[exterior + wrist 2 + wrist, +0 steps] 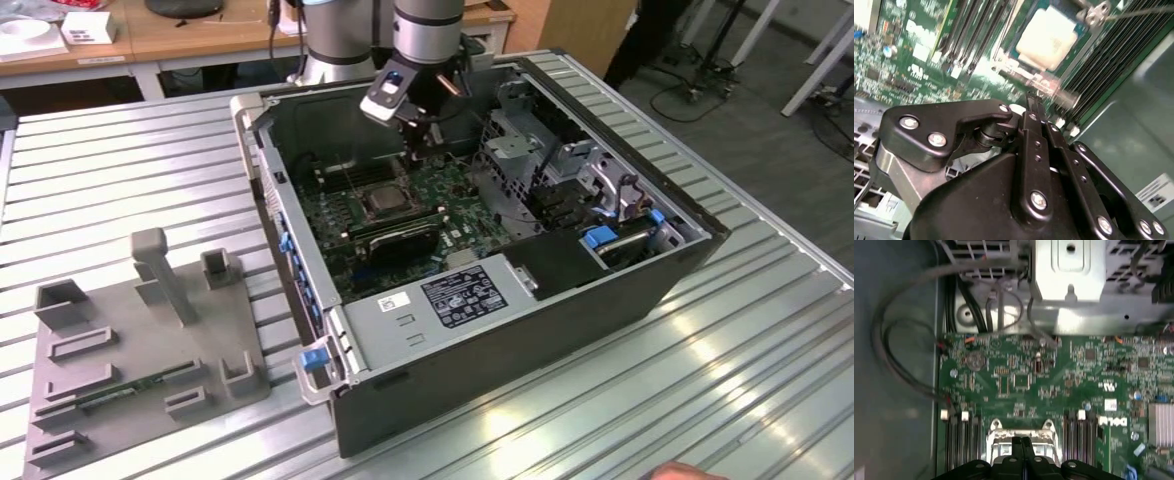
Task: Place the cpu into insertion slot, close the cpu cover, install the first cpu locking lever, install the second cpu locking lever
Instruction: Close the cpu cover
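Arm reaching down into computer case (561, 330), fingers (1035, 140) clenched on nothing, near the pale square cpu (1046, 40) seated flat on the motherboard (919, 70).

Both wrist views close above motherboard (1054, 380) (929, 50)

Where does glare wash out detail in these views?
Second wrist view: the cpu top is blown out pale. First wrist view: the metal bracket glares white. Exterior view: light streaks across the ribbed table.
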{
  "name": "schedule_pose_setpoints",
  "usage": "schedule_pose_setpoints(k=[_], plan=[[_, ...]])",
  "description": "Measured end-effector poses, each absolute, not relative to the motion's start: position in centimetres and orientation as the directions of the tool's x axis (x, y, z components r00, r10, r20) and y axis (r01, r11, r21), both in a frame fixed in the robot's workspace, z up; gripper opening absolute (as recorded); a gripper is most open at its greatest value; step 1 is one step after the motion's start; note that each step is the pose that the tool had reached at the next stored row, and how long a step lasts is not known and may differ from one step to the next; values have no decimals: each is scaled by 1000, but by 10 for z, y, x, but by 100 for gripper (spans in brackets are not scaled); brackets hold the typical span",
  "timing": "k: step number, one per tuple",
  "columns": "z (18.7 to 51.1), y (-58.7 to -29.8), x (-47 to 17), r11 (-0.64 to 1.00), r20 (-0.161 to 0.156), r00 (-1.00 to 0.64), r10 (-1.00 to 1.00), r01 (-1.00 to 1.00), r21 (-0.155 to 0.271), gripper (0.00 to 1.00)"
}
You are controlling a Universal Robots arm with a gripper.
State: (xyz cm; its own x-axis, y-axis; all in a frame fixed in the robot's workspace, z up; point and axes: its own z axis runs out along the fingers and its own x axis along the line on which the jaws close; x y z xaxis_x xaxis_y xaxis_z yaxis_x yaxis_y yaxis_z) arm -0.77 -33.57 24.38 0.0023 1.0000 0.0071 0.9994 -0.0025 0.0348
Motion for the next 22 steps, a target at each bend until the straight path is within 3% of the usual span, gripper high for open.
schedule_pose_setpoints(k=[22], plan=[[239,-336,-19,-3,7,2,1000,1000,28,10]])
